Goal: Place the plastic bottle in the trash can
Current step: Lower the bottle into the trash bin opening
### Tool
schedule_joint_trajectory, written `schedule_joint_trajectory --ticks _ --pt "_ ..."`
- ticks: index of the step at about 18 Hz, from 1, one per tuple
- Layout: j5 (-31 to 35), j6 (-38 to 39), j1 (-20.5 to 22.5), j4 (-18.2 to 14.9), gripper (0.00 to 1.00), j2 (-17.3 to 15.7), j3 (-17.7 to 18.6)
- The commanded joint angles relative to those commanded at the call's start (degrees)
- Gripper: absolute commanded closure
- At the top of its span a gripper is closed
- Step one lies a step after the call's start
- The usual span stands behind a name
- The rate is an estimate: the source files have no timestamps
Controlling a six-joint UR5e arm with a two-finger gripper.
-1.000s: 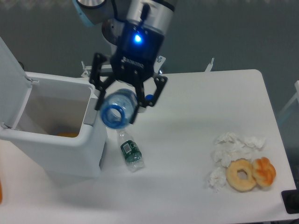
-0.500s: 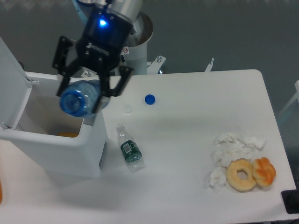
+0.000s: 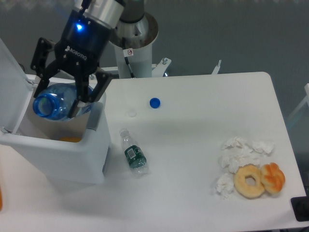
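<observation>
I am seeing the end effector (image 3: 57, 92) clamping its black fingers (image 3: 95, 88) around the plastic bottle (image 3: 59, 100); the bottle is lying roughly on its side in the grip, its blue-rimmed open mouth pointing toward the camera and down to the left; it is hanging over the open cavity of the trash can (image 3: 63, 147), not resting on anything I can make out. The trash can is sitting at the left edge of the worktop (image 3: 203, 111), its lid (image 3: 10, 82) standing raised on the far left; something orange (image 3: 70, 139) is showing inside it, low against the front wall. On the worktop, a smaller clear bottle with a dark label (image 3: 133, 153) is lying just beside the can's right wall; a blue cap (image 3: 154, 102) is sitting apart from it, farther back; crumpled white tissues (image 3: 239, 154) and two doughnuts (image 3: 259, 179) are lying near the right front corner, touching one another.
</observation>
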State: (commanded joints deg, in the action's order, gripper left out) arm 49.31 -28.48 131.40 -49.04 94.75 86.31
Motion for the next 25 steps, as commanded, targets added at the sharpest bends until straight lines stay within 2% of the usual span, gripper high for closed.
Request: schedule_joint_trajectory --ticks 11,25 --pt "-1.58 0.00 -1.06 0.09 0.25 -0.09 2.11" --pt "-4.75 -0.18 -1.50 0.17 0.25 1.32 3.25"
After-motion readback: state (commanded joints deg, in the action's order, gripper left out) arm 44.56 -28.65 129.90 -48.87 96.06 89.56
